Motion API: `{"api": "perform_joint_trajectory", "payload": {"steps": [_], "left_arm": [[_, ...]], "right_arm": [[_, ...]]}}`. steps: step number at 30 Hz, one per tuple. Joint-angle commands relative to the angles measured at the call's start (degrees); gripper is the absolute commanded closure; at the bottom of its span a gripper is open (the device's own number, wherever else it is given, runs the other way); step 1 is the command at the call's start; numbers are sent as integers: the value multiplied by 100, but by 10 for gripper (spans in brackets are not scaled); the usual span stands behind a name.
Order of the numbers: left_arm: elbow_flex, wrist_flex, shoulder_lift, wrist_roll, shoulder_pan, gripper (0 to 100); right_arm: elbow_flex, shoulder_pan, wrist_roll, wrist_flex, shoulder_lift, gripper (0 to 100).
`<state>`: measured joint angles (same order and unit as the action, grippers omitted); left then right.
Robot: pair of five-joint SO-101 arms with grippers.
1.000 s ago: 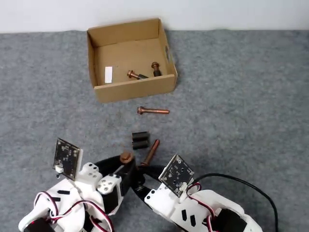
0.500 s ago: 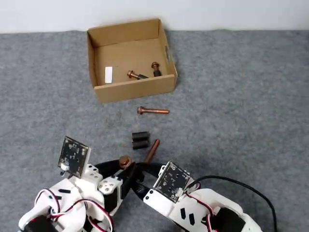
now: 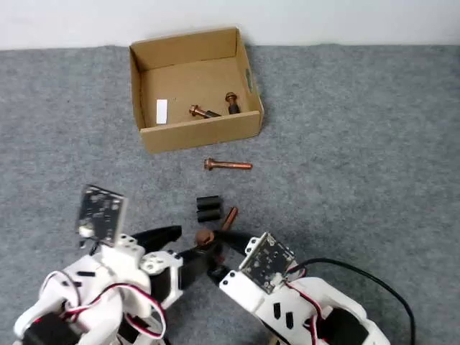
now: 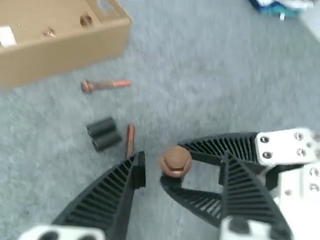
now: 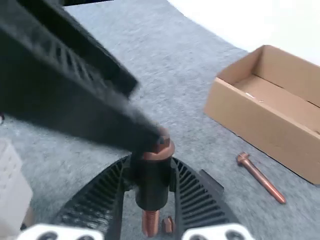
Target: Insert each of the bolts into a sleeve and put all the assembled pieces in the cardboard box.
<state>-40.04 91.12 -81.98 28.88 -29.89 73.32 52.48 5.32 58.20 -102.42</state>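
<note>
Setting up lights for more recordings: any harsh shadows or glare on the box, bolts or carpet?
High view: even light, just a soft shadow inside the brown cardboard box; no glare on the loose copper bolt. Left wrist view: the two black cylindrical sleeves cast faint shadows on the grey carpet. Right wrist view: the white wall is very bright.

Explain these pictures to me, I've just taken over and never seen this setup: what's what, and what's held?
These are two small robot arms on a grey table. One picture looks down from above; the other two are taken from each arm's wrist. The right gripper is shut on a black sleeve with a copper bolt through it. The left gripper is open beside it. On the table lie two spare sleeves and two loose bolts. The cardboard box holds two finished pieces.
</note>
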Motion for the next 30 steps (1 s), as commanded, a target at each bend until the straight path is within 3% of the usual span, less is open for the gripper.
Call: {"api": "perform_joint_trajectory", "payload": {"steps": [1, 5, 10, 14, 22, 30], "left_arm": [[435, -176, -35, -70, 466, 825], [347, -475, -475, -668, 1064, 1000], [-769, -809, -1530, -1688, 2154, 995], [-1763, -888, -2347, -2277, 2760, 995], [-3020, -1187, -2145, -2286, 3121, 995], [-4523, -2409, -2145, -2295, 3121, 995]], "right_arm": [[-211, -259, 9, -154, -48, 991], [-193, -637, -246, -154, -48, 991], [-378, -1525, -1363, 286, 75, 991], [-1134, -2246, -1767, 453, 831, 991], [-3086, -2615, -1890, 400, 3240, 991], [-4949, -2615, -1837, -277, 5420, 991]]}}
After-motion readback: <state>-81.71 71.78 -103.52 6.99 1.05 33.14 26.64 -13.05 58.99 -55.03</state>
